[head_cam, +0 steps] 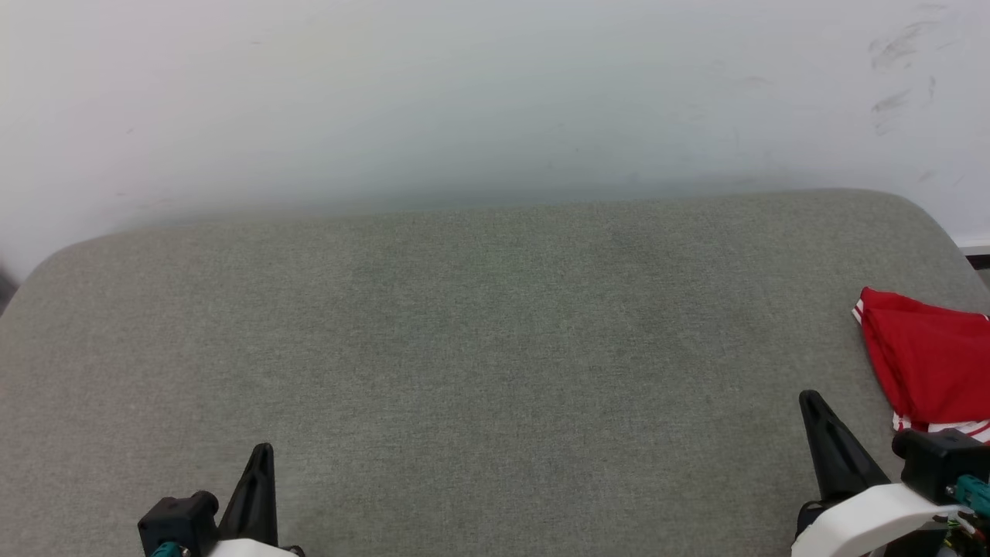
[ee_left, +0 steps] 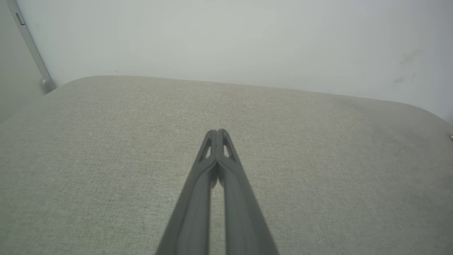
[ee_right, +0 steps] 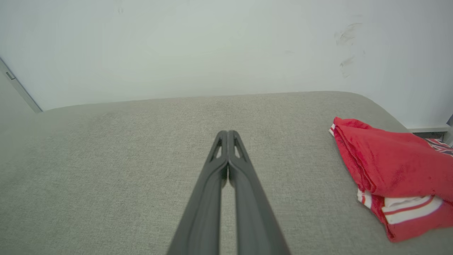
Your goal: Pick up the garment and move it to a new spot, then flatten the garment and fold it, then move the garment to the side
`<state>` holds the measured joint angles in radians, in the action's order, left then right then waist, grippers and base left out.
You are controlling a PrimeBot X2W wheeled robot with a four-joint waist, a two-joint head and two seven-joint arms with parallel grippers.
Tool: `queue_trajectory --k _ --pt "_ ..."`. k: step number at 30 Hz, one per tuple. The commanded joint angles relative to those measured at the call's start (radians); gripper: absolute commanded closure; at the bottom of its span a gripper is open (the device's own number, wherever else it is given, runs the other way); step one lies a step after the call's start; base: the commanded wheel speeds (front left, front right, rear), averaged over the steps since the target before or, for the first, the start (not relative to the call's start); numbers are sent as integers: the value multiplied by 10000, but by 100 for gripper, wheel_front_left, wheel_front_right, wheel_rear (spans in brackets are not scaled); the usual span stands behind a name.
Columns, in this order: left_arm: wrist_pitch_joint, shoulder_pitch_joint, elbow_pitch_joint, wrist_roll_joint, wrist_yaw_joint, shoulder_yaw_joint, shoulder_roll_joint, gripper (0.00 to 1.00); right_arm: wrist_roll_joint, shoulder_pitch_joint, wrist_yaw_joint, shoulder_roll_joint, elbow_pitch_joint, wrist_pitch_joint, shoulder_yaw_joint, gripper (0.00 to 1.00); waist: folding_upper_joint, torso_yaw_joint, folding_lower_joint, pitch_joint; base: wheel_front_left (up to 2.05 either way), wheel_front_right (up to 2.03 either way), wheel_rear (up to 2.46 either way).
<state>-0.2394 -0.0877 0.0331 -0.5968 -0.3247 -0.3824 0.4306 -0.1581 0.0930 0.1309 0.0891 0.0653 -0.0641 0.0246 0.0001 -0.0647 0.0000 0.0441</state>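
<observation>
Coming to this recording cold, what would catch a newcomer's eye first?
The bright red garment, folded in layers with white striped trim showing, lies at the right edge of the grey fabric surface. The left gripper at lower left and the right gripper at lower right are both shut on nothing. The right one is beside the garment but apart from it.

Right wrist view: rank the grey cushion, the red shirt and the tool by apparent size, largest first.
1. the grey cushion, by far the largest
2. the red shirt and the tool, about alike; the tool is nearest the camera, so no ranking between them
</observation>
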Motion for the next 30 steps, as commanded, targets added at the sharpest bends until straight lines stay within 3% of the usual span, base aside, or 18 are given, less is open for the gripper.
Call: queue_trajectory --k 1,30 --pt "83 156 -113 -365 135 254 10 100 -528 -174 0 -16 45 -23 62 100 -1 9 0 -6 0 0 0" --pt "1368 964 875 -4395 1936 2027 -1405 100 -6139 -944 -1 -166 -1190 -210 399 100 -1 184 0 -132 0 0 0"
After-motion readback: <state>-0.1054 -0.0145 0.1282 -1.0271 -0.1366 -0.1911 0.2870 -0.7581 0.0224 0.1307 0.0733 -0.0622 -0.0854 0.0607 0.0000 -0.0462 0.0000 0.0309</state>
